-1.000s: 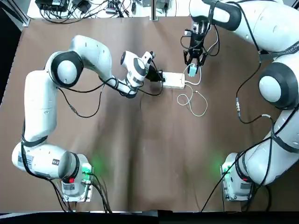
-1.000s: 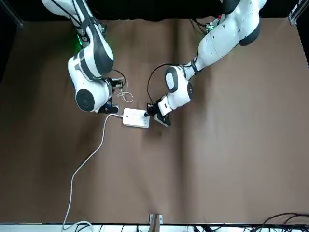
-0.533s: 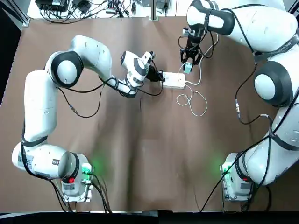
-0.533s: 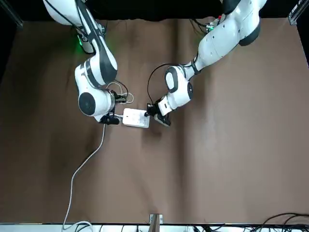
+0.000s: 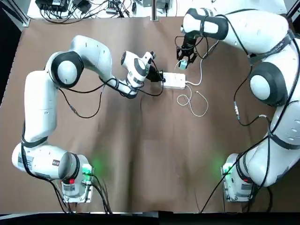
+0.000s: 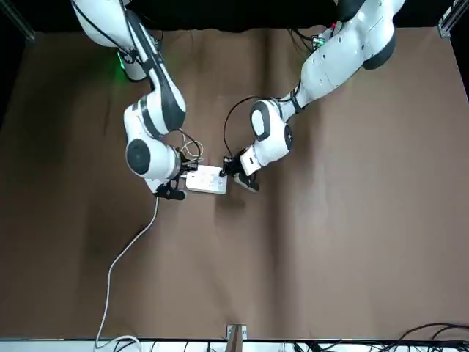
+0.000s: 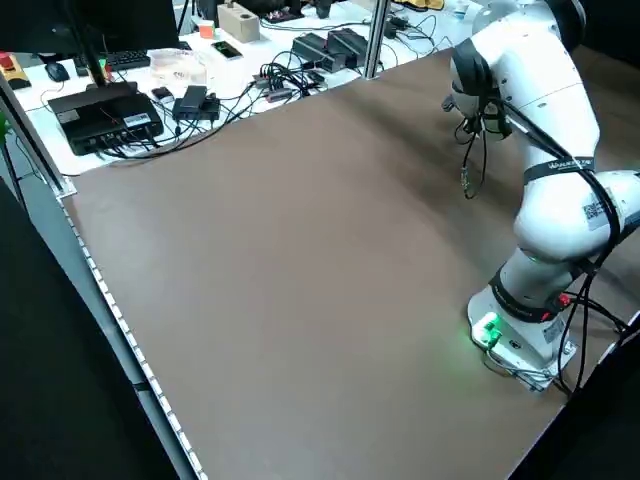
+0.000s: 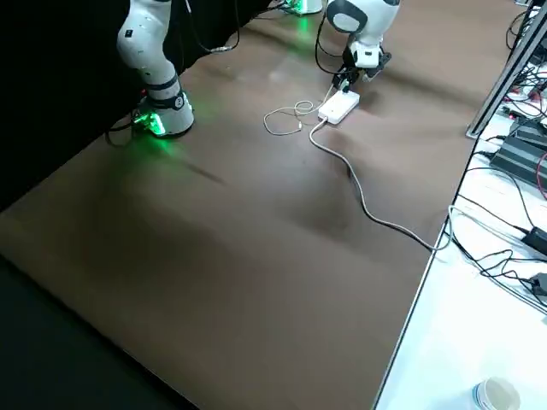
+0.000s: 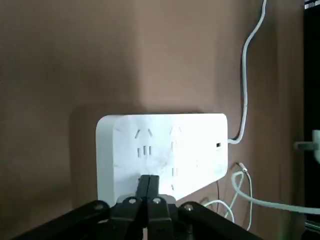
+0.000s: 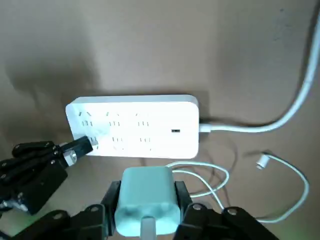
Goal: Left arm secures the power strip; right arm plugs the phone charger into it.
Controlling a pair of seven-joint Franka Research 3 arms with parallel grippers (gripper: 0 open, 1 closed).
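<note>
Presently, right pincer [image 10: 148, 207] grips charger [image 10: 147, 192] beside strip [image 10: 135, 127] on worktop [image 10: 150, 55]; left pincer [image 9: 148, 200] is closed at strip's end. Risk: misaligned prongs could push strip askew.

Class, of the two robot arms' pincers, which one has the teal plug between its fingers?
The right arm's pincer: it grips the teal plug, while the left pincer is at the white power strip.
</note>
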